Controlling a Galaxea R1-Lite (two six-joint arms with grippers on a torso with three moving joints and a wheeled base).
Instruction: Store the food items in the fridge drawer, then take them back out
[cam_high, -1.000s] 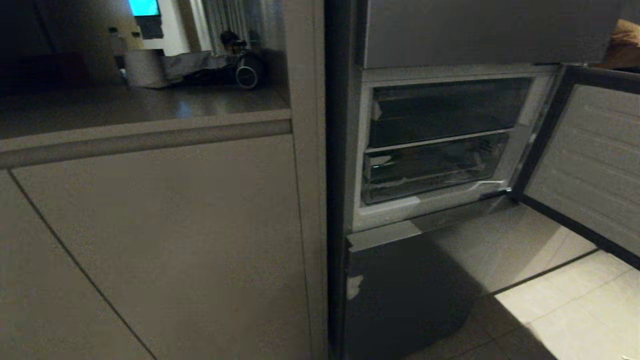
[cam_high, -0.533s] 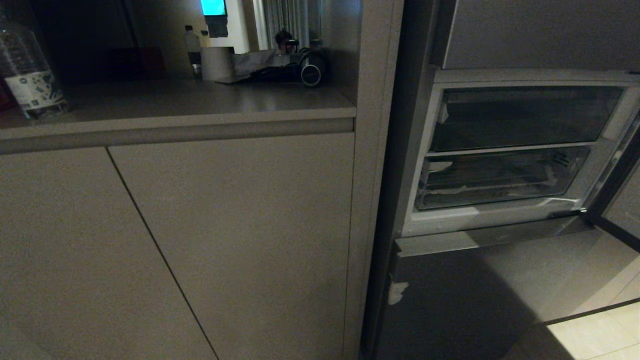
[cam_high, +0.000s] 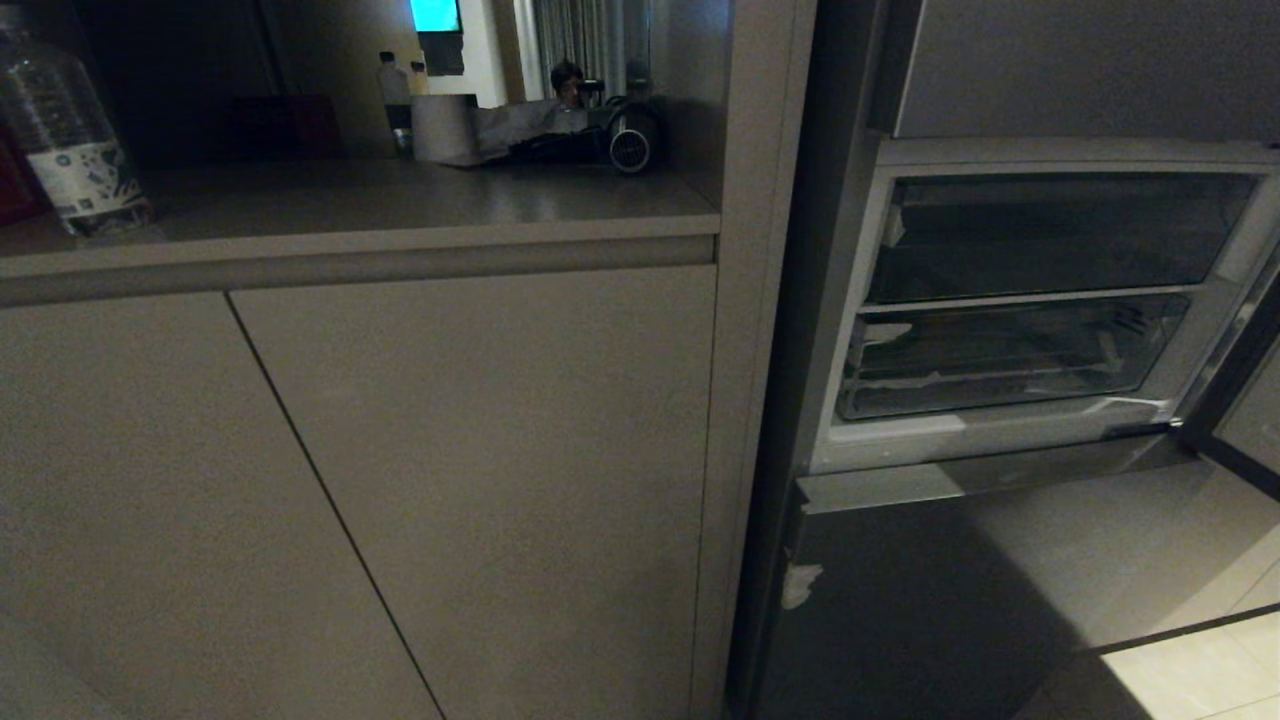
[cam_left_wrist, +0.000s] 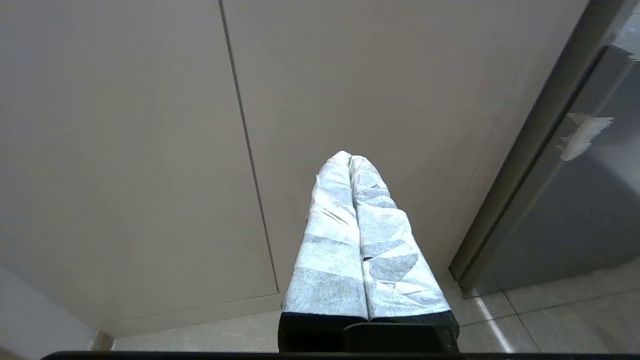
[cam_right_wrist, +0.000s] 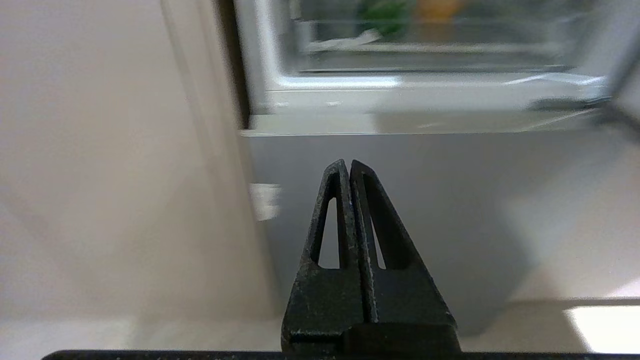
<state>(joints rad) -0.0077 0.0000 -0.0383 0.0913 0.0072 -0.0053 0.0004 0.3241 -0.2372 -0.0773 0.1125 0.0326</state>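
The fridge's middle door is open and two clear drawers sit pushed in behind it. The lower fridge drawer (cam_high: 1010, 355) looks dark in the head view. In the right wrist view, a green food item (cam_right_wrist: 387, 10) and a brown-orange one (cam_right_wrist: 437, 7) show blurred through the drawer front (cam_right_wrist: 440, 47). My right gripper (cam_right_wrist: 348, 162) is shut and empty, below the drawer, facing the grey bottom door (cam_right_wrist: 450, 200). My left gripper (cam_left_wrist: 350, 156), its fingers wrapped in white tape, is shut and empty in front of the beige cabinet doors (cam_left_wrist: 125, 150). Neither gripper shows in the head view.
A beige cabinet (cam_high: 450, 450) with a countertop (cam_high: 400, 195) stands left of the fridge. A clear water bottle (cam_high: 65, 140) and a red box (cam_high: 12, 190) sit at the counter's far left. The open fridge door (cam_high: 1245, 400) juts out at the right. Tiled floor (cam_high: 1200, 680) lies below.
The whole head picture has shifted to the right, so the camera has moved. The water bottle has come into view at the left and the open door has mostly left at the right.
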